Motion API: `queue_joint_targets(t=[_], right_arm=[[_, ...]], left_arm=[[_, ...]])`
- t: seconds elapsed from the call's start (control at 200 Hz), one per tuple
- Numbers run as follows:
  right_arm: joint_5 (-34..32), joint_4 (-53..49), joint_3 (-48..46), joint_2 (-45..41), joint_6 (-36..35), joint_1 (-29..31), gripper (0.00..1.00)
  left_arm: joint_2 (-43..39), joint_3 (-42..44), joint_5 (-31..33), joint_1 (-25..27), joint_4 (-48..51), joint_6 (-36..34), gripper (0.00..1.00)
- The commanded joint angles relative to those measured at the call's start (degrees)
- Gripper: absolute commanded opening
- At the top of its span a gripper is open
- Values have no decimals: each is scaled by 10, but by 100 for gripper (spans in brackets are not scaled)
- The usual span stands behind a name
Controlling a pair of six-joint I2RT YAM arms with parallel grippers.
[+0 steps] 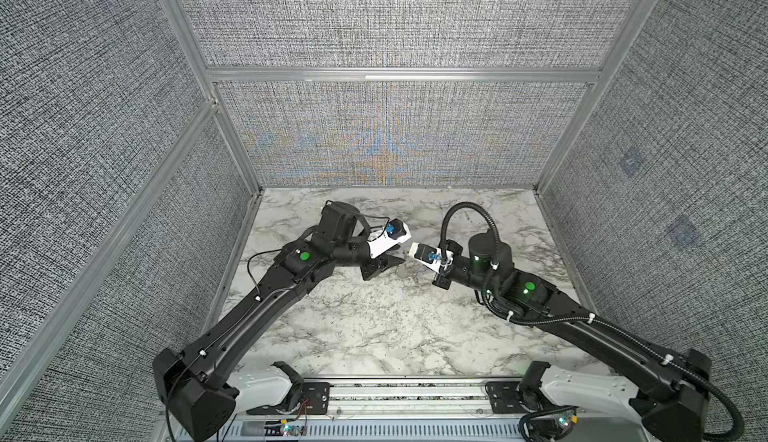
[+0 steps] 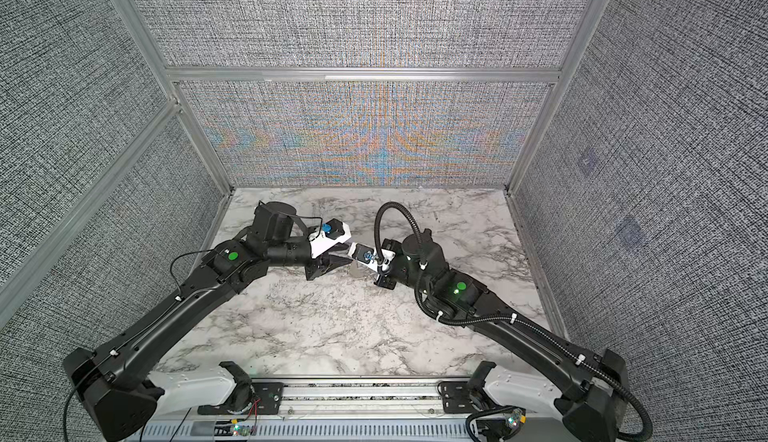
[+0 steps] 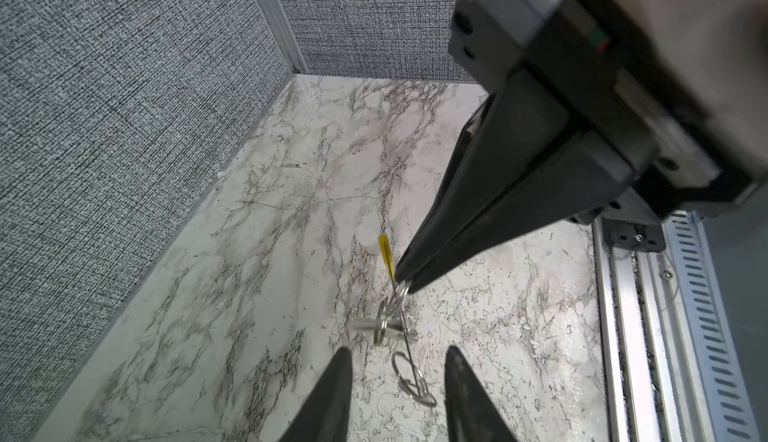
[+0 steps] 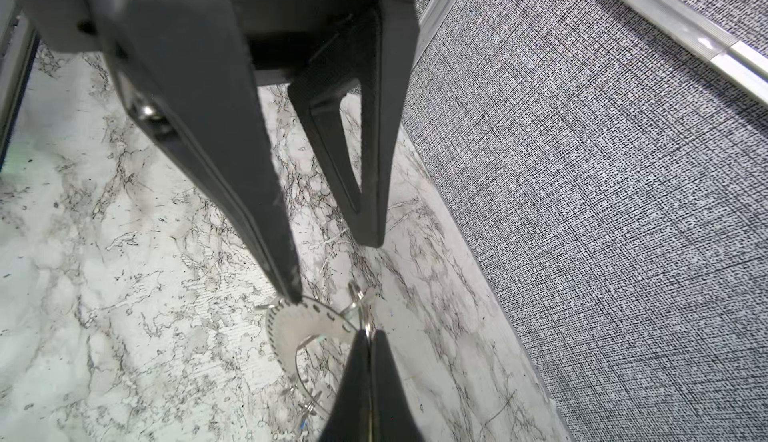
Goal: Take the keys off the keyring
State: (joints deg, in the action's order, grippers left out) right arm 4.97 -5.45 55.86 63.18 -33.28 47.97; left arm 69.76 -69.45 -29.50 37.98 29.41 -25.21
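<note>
The keyring [image 3: 386,255], a thin wire hoop with a yellow sleeve, hangs above the marble table, seen edge-on in the left wrist view. My right gripper [image 3: 405,284] is shut on its wire. In the right wrist view that gripper [image 4: 368,336] pinches the wire beside a pale slotted crescent [image 4: 291,323] on the rim. A pale silvery key [image 3: 382,328] and small split rings [image 3: 409,377] dangle from the hoop. My left gripper [image 3: 400,352] is open with the split rings between its fingers. One of its fingertips [image 4: 295,294] touches the crescent's edge. In both top views the grippers meet mid-table [image 1: 403,260] [image 2: 347,259].
Marble tabletop [image 1: 374,328] enclosed by grey fabric walls [image 1: 395,141] on three sides. An aluminium rail [image 1: 407,394] with the arm bases runs along the front edge. The right arm's black cable hose [image 1: 453,215] loops above the table.
</note>
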Motion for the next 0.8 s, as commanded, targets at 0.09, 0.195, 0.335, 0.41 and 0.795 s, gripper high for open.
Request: queue_joint_targets(t=[0.09, 0.195, 0.335, 0.41, 0.795], right_arm=[[4, 8, 6, -4, -3, 0, 0], [9, 11, 4, -7, -3, 0, 0], [18, 17, 1, -11, -2, -1, 0], [31, 25, -2, -15, -1, -4, 0], [39, 42, 6, -6, 21, -9, 0]], left_arm=[[-45, 77, 36, -7, -125, 49, 43], [-60, 109, 38, -11, -168, 66, 43], [-69, 140, 15, -17, -210, 85, 43], [-72, 158, -6, -22, -232, 96, 44], [-76, 234, -63, -31, -382, 204, 49]])
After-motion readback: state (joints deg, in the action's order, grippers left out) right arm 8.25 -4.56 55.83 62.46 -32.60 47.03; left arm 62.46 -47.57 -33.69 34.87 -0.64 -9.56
